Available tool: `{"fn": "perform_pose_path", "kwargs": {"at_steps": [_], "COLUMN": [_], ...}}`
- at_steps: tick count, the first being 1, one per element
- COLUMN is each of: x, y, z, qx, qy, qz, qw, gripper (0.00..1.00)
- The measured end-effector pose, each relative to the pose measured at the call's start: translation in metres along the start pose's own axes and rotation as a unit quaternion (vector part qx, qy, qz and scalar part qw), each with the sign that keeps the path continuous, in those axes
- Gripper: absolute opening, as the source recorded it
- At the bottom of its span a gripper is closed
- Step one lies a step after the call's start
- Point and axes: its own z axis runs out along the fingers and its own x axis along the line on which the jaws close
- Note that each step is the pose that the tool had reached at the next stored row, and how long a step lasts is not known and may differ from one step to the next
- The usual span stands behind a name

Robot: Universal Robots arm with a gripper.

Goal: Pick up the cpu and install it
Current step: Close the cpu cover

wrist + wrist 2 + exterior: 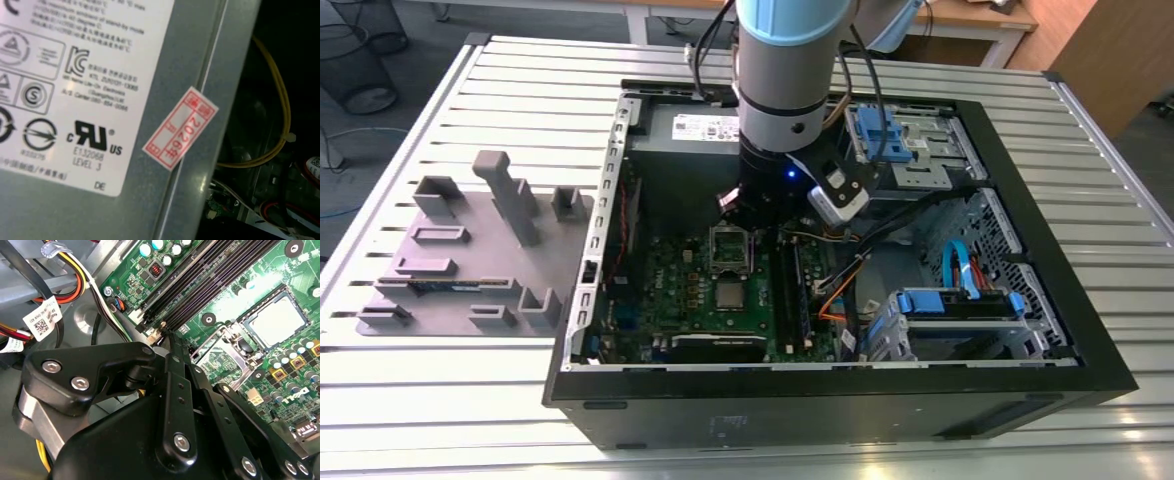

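Dull silver marks the cpu (730, 293): you can see it lying flat on the green motherboard (674, 290), inside a dark square seat, apart from the pincer (750, 222) and untouched by it. In the second wrist view the cpu (274, 320) sits past the hinged metal frame (220, 352) as seen from the pincer (169, 340). The frame lies between the 2 of them, close under the pincer's tip.

The frame looks swung off the seat. That is probably why the chip's whole top is bare, since a closed frame would cover its edges. Whether the chip is fully seated you cannot tell.

The arm stands nearly upright inside the open case (1047, 345). I judge this lets the pincer come straight down among the crowded parts. The black memory slots (200, 295) run just beside it, and the orange and yellow cables (75, 277) hang behind it, clear of the board.

The pincer is shut, though its black linkage blocks the tip. Nothing silver shows in its hold.

The first wrist view faces the grey power-supply box (200, 60), so that box is close alongside the wrist.
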Motion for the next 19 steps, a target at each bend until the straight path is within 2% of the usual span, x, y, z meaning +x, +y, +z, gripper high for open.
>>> {"fn": "perform_pose_path", "kwargs": {"at_steps": [14,19], "x": [0.0011,0.0003], "y": [0.0007,0.0037], "z": [0.0007,0.0008], "qx": [-0.0011,-0.0011], "qy": [-0.0001,-0.0001], "qz": [-0.006,-0.006], "qw": [0.99998,0.99998], "gripper": [0.11,0.11]}}
